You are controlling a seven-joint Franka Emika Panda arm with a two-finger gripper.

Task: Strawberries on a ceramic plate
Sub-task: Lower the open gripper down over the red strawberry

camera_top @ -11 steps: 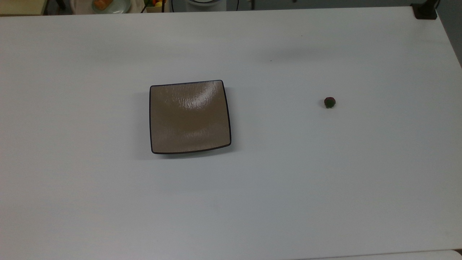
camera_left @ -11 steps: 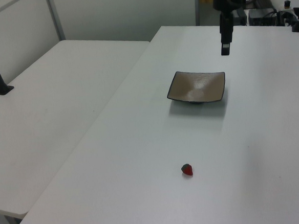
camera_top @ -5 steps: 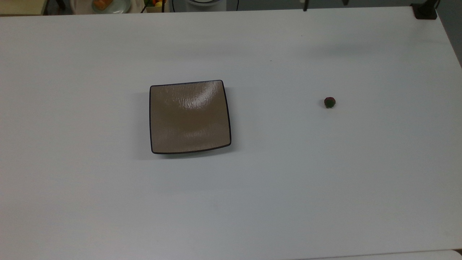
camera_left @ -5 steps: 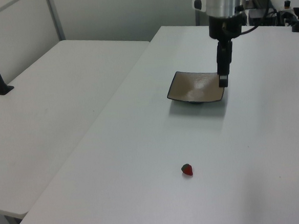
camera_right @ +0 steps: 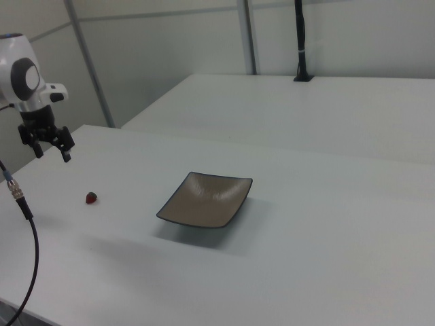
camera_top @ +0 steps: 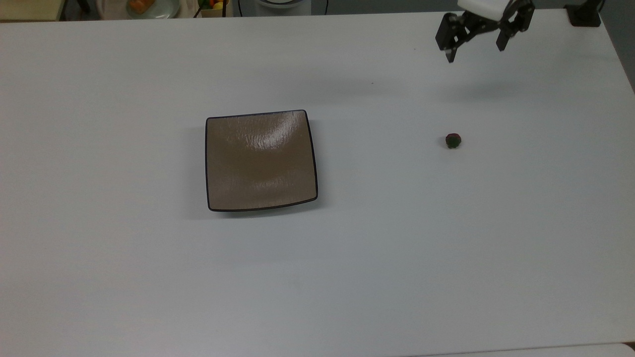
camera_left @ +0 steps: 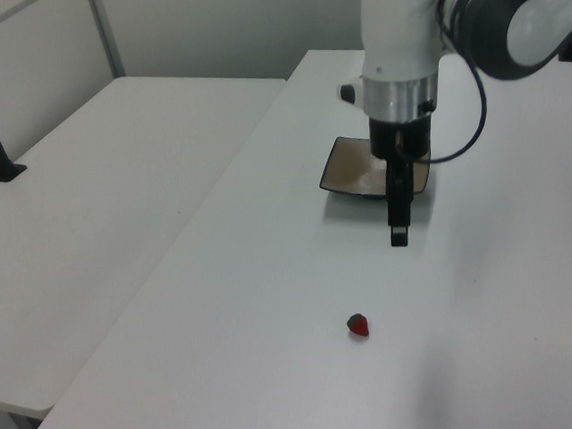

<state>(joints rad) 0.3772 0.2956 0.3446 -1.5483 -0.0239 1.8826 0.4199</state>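
End effector [camera_top: 475, 52] hangs open above the table [camera_top: 397, 248], apart from strawberry [camera_top: 453, 141] and plate [camera_top: 213, 163].

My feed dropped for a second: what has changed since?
The gripper, fingers open and empty, has swung from beyond the plate toward the strawberry and hangs above the table short of it. Strawberry and plate have not moved.

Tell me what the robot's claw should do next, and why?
Probably move over the strawberry and lower. The gripper hangs open above the table, apart from the berry, which lies far from the empty ceramic plate toward the top view's right. It must grab before carrying.
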